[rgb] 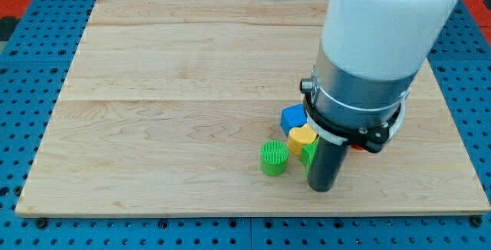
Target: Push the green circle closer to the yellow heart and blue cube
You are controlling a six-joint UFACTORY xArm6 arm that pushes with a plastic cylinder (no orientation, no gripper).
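Observation:
The green circle (pixel 274 158) lies on the wooden board (pixel 176 89) near the view's bottom, just left of the yellow heart (pixel 301 137). The blue cube (pixel 292 117) sits touching the heart at its upper left. Another green block (pixel 308 153) is partly hidden between the heart and the rod. My tip (pixel 321 188) rests on the board to the right of the green circle and just below the heart, a small gap from the circle.
A small red piece (pixel 357 146) peeks out at the arm's right side, mostly hidden. The arm's large white and grey body (pixel 368 58) covers the board's right part. Blue pegboard (pixel 31 89) surrounds the board.

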